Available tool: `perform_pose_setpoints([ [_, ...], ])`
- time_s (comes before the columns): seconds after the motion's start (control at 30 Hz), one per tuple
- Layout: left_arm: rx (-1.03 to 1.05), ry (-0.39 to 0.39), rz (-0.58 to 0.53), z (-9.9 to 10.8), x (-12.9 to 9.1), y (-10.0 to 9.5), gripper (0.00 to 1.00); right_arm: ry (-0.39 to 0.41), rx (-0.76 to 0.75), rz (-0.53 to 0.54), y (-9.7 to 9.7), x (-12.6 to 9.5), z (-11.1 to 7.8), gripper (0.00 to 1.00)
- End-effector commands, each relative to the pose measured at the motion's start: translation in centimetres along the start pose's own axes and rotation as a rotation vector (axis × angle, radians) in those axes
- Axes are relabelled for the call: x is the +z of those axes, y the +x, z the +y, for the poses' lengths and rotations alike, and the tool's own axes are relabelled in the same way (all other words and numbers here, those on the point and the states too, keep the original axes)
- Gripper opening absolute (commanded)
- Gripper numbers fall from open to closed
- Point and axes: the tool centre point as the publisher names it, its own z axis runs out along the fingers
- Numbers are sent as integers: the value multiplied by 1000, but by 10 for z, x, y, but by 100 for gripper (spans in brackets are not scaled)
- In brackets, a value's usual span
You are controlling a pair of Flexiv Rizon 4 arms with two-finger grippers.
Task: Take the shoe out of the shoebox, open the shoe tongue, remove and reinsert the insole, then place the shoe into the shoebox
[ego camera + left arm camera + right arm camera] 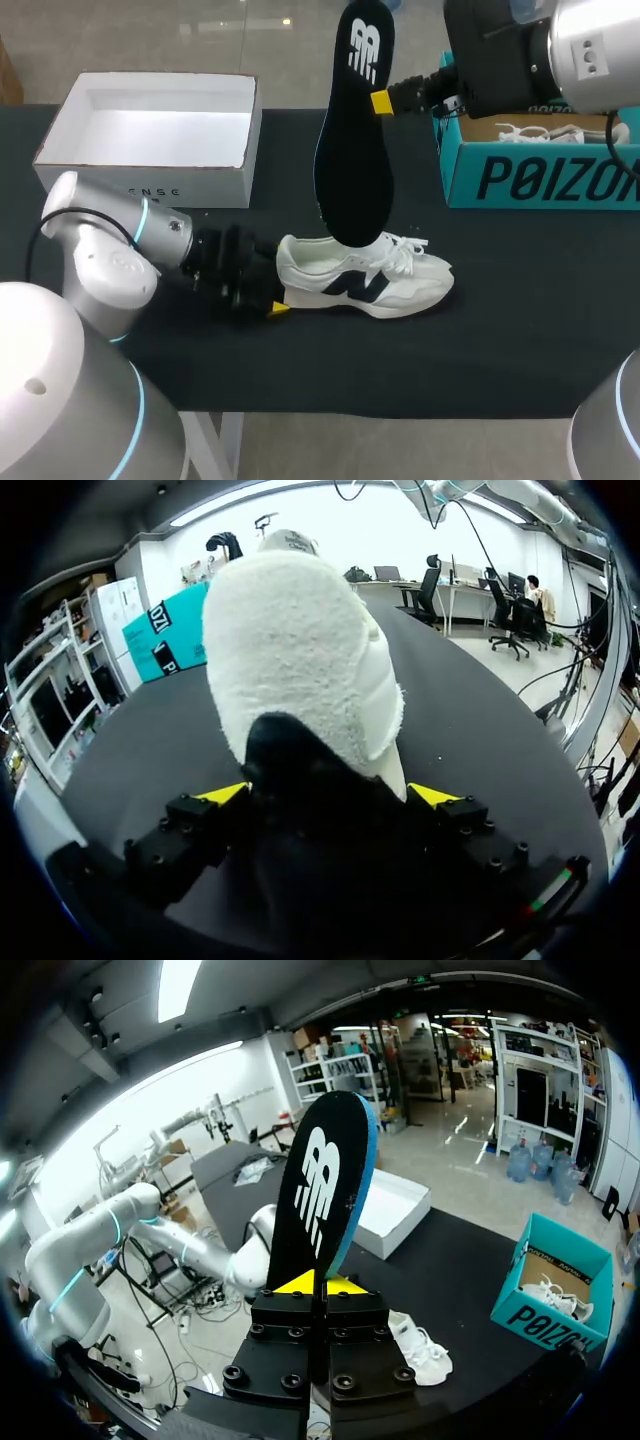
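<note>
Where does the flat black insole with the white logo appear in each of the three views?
Head view: the black insole stands upright above the white lace-up sneaker, held by the right gripper.
Left wrist view: not in it.
Right wrist view: between the right gripper's fingers, rising ahead.
Shared landmark: the white lace-up sneaker, in all three.

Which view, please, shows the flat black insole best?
Head view: the whole flat black insole shows, down to the white sneaker. Right wrist view shows only the part ahead of the right tool; left wrist view, none.
</note>
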Motion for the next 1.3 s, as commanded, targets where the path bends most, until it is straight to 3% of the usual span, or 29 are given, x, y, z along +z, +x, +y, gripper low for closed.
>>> perform_pose_setpoints([
  [0.03,2,-37,-3,-1,-4,-6,100,2,2,-2,0,3,1,0],
  [0.37,11,-64,20,-4,-23,-6,100,2,2,-2,0,3,1,0],
  [0.5,28,-128,23,-6,-33,-5,100,2,2,-2,0,3,1,0],
  [0.6,49,-220,18,-7,-43,-4,100,2,2,-2,0,3,1,0],
  [0.87,113,-351,-36,-28,-77,-2,100,2,2,-2,0,3,1,0],
  [1.3,124,-397,7,-50,-94,-4,100,2,2,-2,0,3,1,0],
])
